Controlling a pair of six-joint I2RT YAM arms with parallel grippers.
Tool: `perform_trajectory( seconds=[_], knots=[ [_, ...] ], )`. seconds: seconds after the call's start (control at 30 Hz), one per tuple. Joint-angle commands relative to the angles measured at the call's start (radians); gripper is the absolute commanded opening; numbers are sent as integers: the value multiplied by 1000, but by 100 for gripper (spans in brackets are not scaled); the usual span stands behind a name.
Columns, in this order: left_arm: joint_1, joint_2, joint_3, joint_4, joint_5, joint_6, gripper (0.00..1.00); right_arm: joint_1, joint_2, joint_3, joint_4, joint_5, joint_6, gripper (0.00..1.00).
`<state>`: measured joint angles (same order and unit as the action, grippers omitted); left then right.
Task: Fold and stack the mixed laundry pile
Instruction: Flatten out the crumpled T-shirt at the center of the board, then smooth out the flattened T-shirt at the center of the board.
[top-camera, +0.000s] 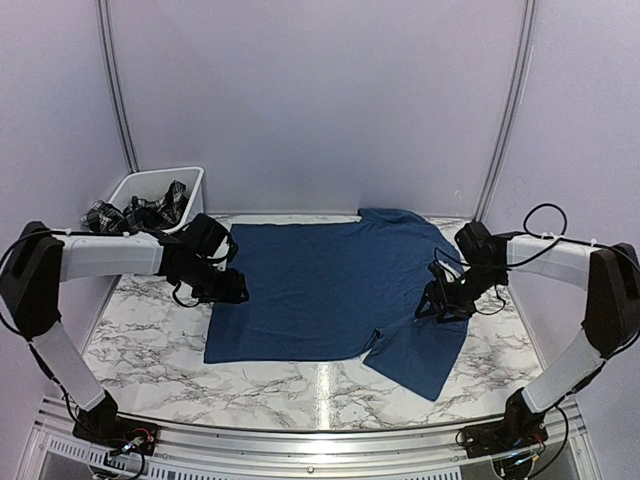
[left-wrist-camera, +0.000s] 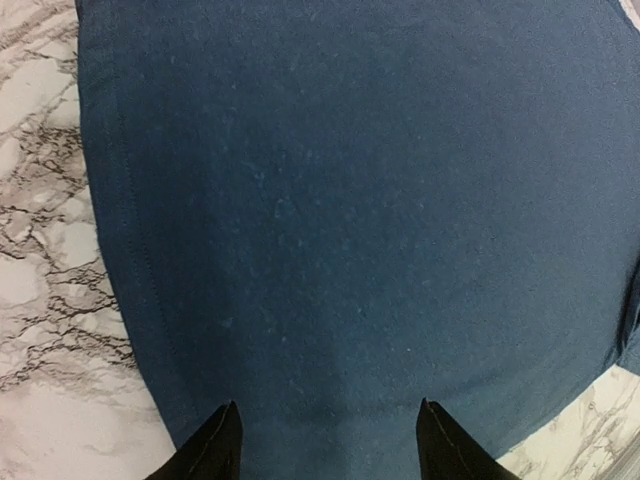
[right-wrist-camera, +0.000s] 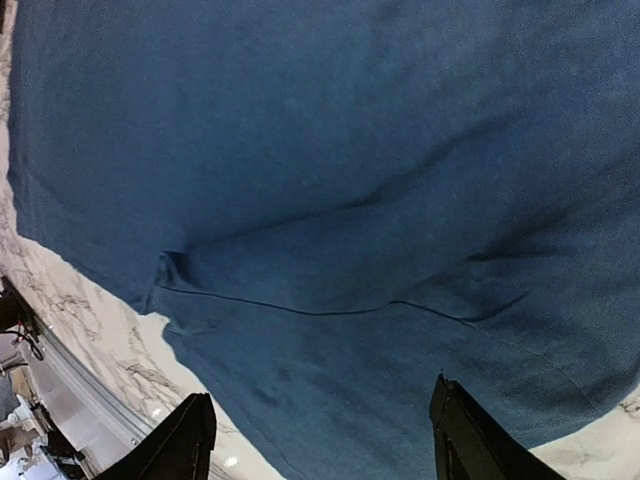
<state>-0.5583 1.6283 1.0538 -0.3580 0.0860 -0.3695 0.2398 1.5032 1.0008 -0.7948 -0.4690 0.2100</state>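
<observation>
Soft, even light from above leaves only a faint shadow along the near edge of the navy t-shirt (top-camera: 320, 300) and a pale sheen on the marble table (top-camera: 150, 350), the overhead view sharp, both wrist views close, slightly grainy and bowed at their edges.

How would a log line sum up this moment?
navy t-shirt spread on table | left pincer open, empty | right pincer open, empty | plaid garment in bin
</observation>
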Motion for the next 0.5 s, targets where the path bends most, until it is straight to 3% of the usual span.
perform_trajectory(
  seconds=[0.0, 0.2, 0.47],
  knots=[
    [-3, 114, 15, 4, 37, -55, 61, -4, 6, -75, 75, 87, 66, 70],
    [-3, 165, -34, -29, 15, -78, 59, -4, 8, -198, 54, 158, 122, 70],
    [-3, 32, -202, -134, -15, -113, 57, -4, -102, -358, -60, 194, 207, 67]
  ],
)
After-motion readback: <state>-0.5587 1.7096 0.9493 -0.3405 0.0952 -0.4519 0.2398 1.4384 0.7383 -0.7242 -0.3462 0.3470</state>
